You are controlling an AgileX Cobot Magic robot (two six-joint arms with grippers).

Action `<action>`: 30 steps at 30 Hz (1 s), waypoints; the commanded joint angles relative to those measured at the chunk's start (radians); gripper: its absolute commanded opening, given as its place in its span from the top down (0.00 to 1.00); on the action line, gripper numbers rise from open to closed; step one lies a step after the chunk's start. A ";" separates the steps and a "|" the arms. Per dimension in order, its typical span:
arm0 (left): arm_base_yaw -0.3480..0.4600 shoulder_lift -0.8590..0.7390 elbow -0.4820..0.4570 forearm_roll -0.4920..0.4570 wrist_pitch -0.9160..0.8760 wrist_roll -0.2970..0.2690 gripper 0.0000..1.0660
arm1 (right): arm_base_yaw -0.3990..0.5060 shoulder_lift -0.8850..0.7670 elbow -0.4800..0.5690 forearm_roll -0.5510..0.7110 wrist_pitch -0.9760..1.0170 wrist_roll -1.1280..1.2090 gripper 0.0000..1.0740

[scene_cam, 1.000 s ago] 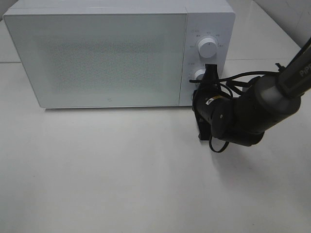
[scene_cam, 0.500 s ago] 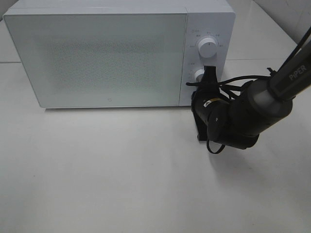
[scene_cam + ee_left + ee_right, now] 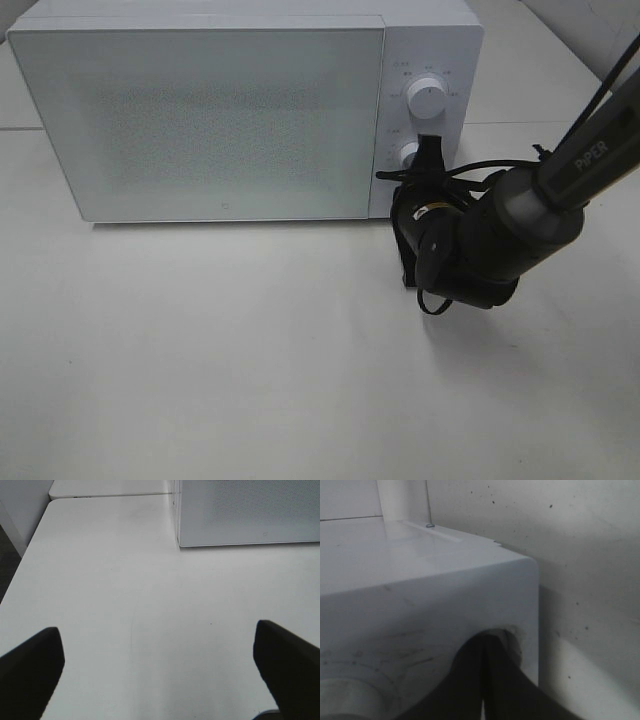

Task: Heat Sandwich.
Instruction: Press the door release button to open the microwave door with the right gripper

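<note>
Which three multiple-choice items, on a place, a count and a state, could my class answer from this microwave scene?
1. Where is the right gripper? A) at the lower knob of the microwave B) on its roof C) on the table
2. How many knobs does the control panel carry? A) one B) two C) four
3. The door is: A) wide open B) ajar C) shut

Key: 1 A, its black tips sit at that knob; 2 B, an upper knob above the lower; 3 C, it lies flush with the panel.
</note>
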 commanded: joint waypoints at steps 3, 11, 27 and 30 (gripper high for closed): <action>-0.002 -0.004 0.000 -0.008 0.001 -0.001 0.08 | -0.054 -0.004 -0.111 -0.078 -0.201 -0.023 1.00; -0.002 -0.004 0.000 -0.008 0.001 -0.001 0.08 | -0.055 -0.004 -0.114 -0.087 -0.188 -0.028 1.00; -0.002 -0.004 0.000 -0.008 0.001 -0.001 0.08 | -0.055 -0.004 -0.114 -0.090 -0.117 -0.028 1.00; -0.002 -0.004 0.000 -0.008 0.001 -0.001 0.08 | -0.055 -0.004 -0.114 -0.090 -0.098 -0.028 1.00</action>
